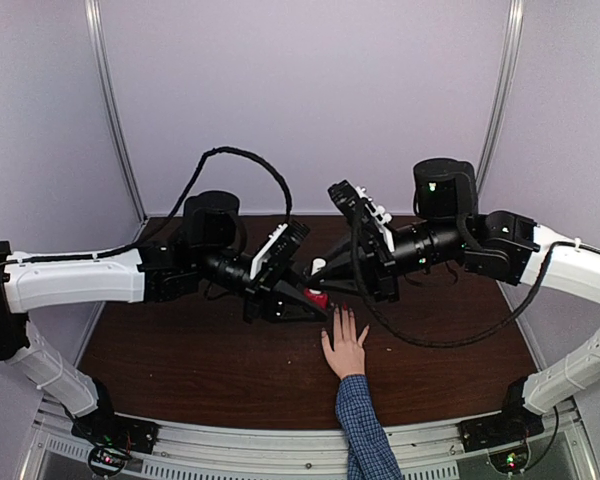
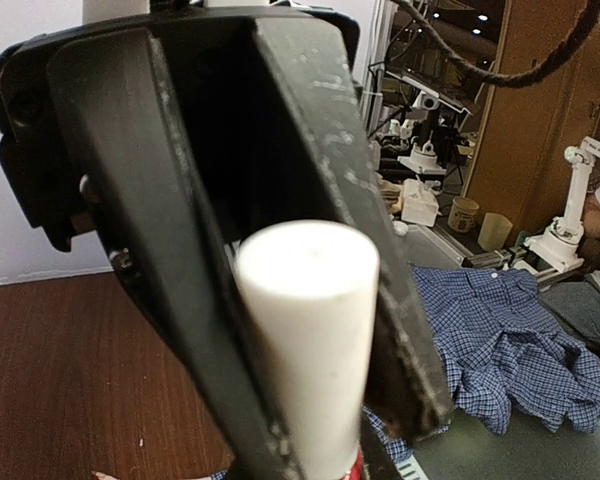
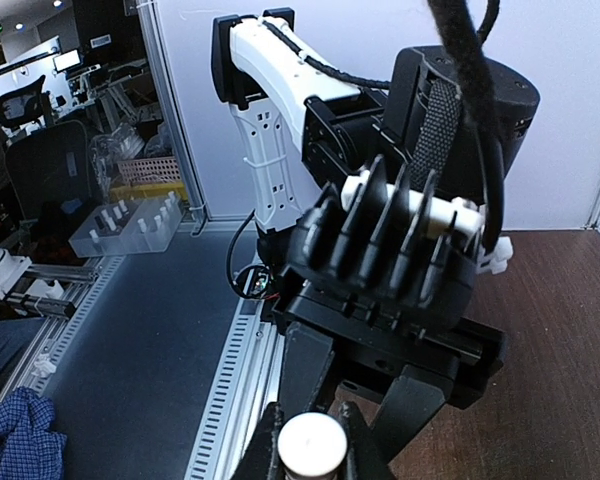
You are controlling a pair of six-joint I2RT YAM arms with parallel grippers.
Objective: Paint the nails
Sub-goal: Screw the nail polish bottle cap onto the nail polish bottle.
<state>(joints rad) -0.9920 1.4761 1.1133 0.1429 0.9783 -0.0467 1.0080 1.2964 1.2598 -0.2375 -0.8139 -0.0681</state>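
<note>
Light-skinned and flat on the dark brown wooden table point(image 1: 180, 360), the human hand point(image 1: 344, 346) lies palm down near the table's middle, fingers spread and pointing away from the arm bases, its wrist in a blue checked sleeve point(image 1: 365, 435). The nails point(image 1: 342, 311) at the fingertips are dark red in the overhead view. Just beyond the fingertips stands a small red polish bottle point(image 1: 318, 297), and both arms meet over it.

From the left, the left gripper point(image 1: 315, 303) has its black fingers point(image 2: 180, 300) clamped on the red bottle below its white cylindrical cap point(image 2: 308, 330), with a sliver of red showing at the cap's lower end. From the right, the right gripper point(image 3: 312, 440) has its jaws closed snugly around a white round-topped cylinder point(image 3: 312, 444); whether this is the same cap cannot be told. Behind it the right wrist view shows the left arm's black finned gripper body point(image 3: 385, 250) and white link point(image 3: 275, 120).
</note>
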